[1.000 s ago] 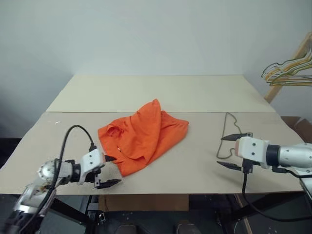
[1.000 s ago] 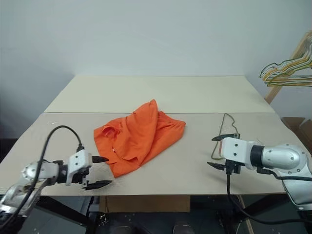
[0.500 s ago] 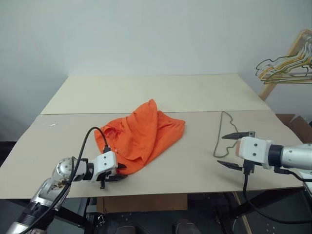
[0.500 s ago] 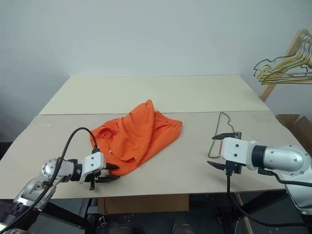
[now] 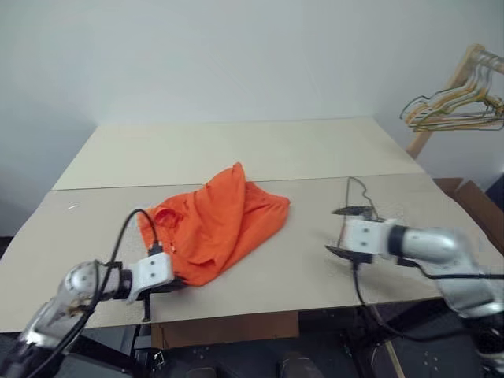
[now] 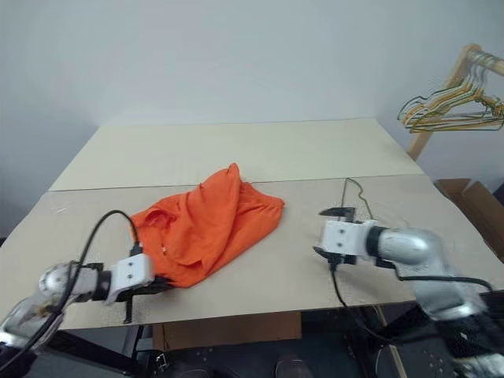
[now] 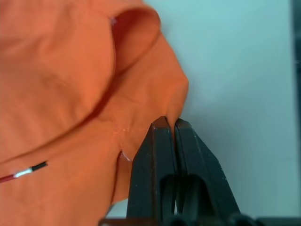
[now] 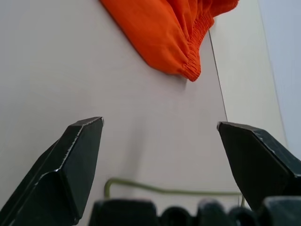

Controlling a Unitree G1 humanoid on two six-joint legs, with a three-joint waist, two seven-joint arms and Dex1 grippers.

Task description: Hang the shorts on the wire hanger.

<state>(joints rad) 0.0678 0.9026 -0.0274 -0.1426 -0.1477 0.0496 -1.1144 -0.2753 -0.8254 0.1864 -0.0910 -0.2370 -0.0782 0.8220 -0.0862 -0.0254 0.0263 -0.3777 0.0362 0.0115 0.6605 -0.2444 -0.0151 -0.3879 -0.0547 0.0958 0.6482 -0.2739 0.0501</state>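
Shorts (image 5: pixel 214 222) bunched in heap on table (image 5: pixel 236 150), left of centre. Left gripper (image 7: pixel 170 126) pinched tight on near fabric edge, likely to lift and spread garment. Hanger (image 6: pixel 356 198) flat on table, well right of shorts. Right gripper (image 6: pixel 331 231) jaws wide, just beside hanger's near end, apparently moving left to grab shorts. Spare hangers (image 5: pixel 453 106) on rack, far right.

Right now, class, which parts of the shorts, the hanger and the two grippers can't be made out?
- wire hanger: its near part, head views, behind the open right gripper.
- shorts: leg openings, buried in folds; cut by the left wrist view's edges.
- left gripper: pinched depth, hidden between shut fingers.
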